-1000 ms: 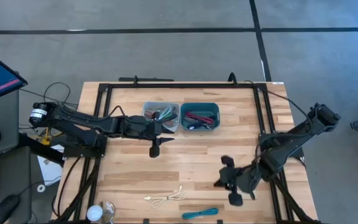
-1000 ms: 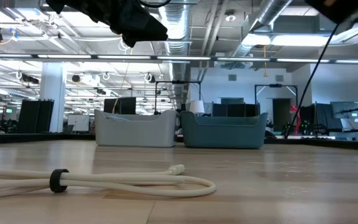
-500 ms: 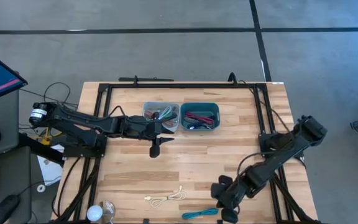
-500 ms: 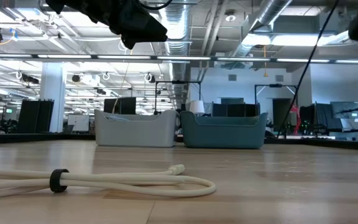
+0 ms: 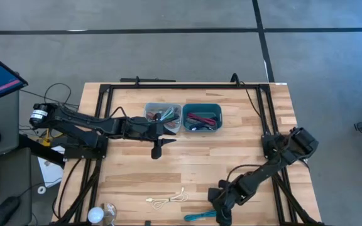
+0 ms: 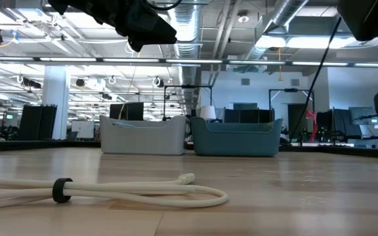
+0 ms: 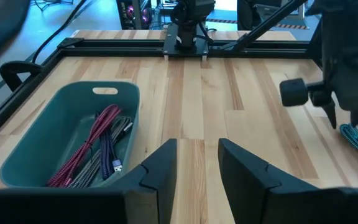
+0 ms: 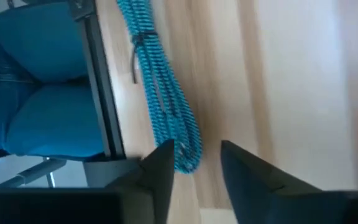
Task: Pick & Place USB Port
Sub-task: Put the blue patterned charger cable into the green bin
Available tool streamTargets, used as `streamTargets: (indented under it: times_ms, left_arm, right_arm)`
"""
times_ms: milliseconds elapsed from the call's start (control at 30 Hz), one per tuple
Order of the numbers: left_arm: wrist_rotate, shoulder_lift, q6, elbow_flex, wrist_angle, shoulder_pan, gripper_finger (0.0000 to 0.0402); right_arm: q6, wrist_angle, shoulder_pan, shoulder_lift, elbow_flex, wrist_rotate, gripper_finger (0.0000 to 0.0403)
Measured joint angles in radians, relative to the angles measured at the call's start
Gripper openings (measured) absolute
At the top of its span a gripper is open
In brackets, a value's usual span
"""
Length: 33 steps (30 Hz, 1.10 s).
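So my right gripper (image 5: 224, 213) is down at the near edge of the light wooden slatted table (image 5: 193, 157), hanging right over the teal braided USB cable (image 5: 201, 215) that's coiled and tied in a bundle there. From the right wrist view the two dark fingers (image 8: 160, 168) are spread apart with the end of that teal cable (image 8: 166, 106) just past the gap between them, nothing gripped. The cable lies along the black metal frame rail (image 8: 101, 93) at the table edge.

My left gripper (image 5: 158, 149) is parked further back, hovering just in front of the two bins, fingers (image 7: 163, 165) apart and empty too. The clear grey plastic bin (image 5: 163, 117) sits beside the teal plastic bin (image 5: 202, 117), touching side by side; the teal one (image 7: 61, 134) has red and purple cables (image 7: 95, 146) lying in it.

Off to the left of the teal cable on the table is a cream white cable (image 5: 168, 199) held by a dark tie, which fills the foreground in the low view (image 6: 110, 190).
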Motion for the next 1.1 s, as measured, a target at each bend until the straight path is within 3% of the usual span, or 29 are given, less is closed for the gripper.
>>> streamTargets:
  times_ms: [200,400,533,767,1100]
  left_arm:
    - [0.0,0.0,0.0,0.0,-0.002,0.0,0.0117]
    - [0.0,0.0,0.0,0.0,-0.015,0.0,0.0117]
    - [0.0,0.0,0.0,0.0,-0.022,0.0,0.0117]
    - [0.0,0.0,0.0,0.0,-0.03,0.0,0.0117]
    - [0.0,0.0,0.0,0.0,-0.035,0.0,0.0117]
  right_arm:
    - [-0.01,0.074,0.001,0.054,0.0,-0.04,0.0171]
    - [-0.016,0.107,0.005,0.084,0.003,-0.084,0.0182]
    - [-0.021,0.104,0.006,0.086,0.002,-0.083,0.0145]
    - [-0.097,0.125,0.005,0.086,0.002,-0.098,0.0016]
    - [-0.142,0.084,-0.007,0.051,-0.002,-0.078,0.0008]
